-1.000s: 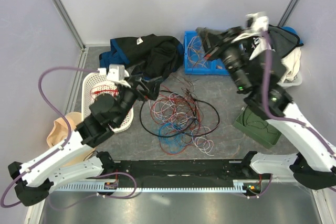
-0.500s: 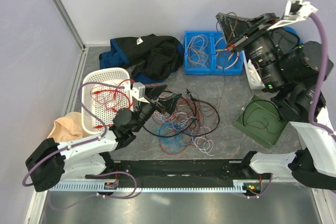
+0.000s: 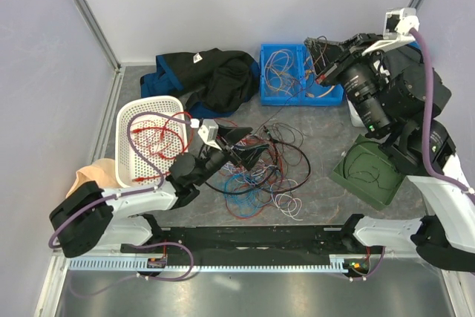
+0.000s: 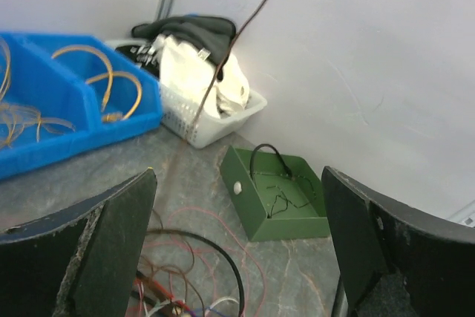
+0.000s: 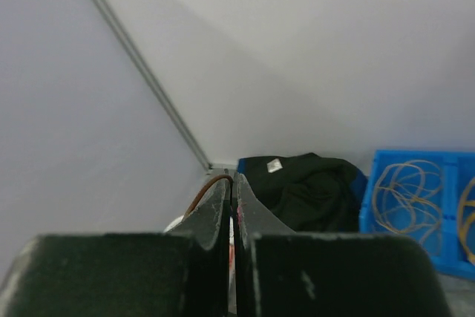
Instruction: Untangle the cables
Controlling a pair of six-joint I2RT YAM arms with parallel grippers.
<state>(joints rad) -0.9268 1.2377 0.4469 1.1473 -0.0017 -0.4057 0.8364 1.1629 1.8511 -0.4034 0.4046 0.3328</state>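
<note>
The cables (image 3: 260,172) lie in a loose tangle of red, black, white and blue wires at the table's middle, and their near edge shows in the left wrist view as cables (image 4: 185,280). My left gripper (image 3: 249,148) hangs well above the tangle's left part, open, with nothing between its fingers (image 4: 393,250). My right gripper (image 3: 319,73) is raised over the blue bin, shut on a thin brown wire (image 5: 211,187). This brown wire (image 3: 289,105) runs taut down to the tangle and crosses the left wrist view as a slanting brown wire (image 4: 245,27).
A blue bin (image 3: 264,72) with coiled wires stands at the back. A green box (image 3: 367,172) holding a black wire sits right, a white basket (image 3: 122,146) with red wires left. Black clothing (image 3: 208,79) lies at the back left. Another white basket (image 4: 185,120) of cloth stands beyond the green box.
My right gripper has risen slightly and shifted a little sideways, still shut on the brown wire. My left gripper has edged right over the tangle, still open.
</note>
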